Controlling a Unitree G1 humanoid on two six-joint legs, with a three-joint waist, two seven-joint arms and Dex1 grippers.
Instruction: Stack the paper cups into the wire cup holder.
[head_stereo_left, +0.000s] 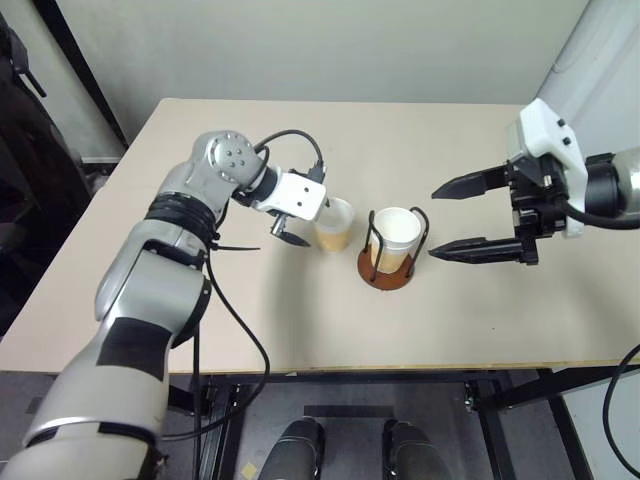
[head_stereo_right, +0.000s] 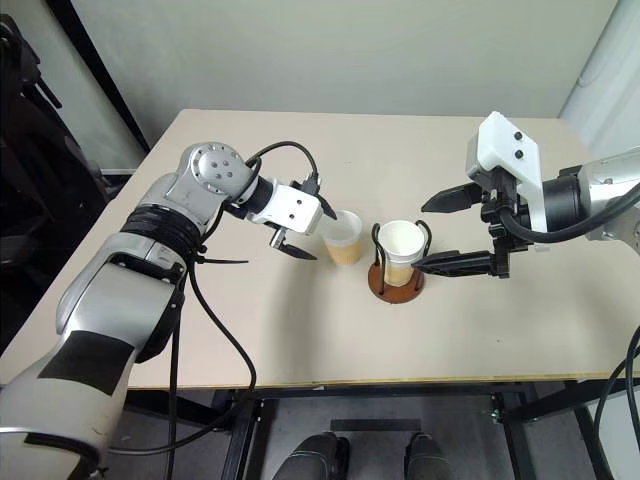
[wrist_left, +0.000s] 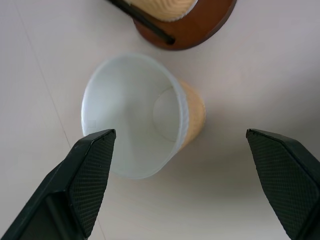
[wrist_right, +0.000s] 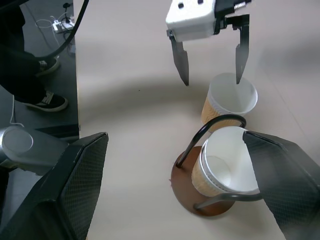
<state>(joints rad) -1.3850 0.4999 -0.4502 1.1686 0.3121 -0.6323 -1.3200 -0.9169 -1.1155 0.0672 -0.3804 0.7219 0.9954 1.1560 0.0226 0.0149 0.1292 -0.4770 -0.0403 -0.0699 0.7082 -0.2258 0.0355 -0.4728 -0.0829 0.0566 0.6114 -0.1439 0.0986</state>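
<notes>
A loose paper cup stands upright on the tan table, white inside and tan-yellow below. My left gripper hangs open just above and to its left, its fingers spread wider than the cup and apart from it. To the right of this cup is the wire cup holder, a reddish-brown disc with dark wire loops. Another paper cup stands inside it. My right gripper is open just to the right of the holder, pointing at it with nothing between its fingers.
The table reaches well beyond the cups on all sides, with its front edge near me. Dark equipment stands off the table's left side. In the right wrist view a person's shoes and cables lie on the floor beside the table.
</notes>
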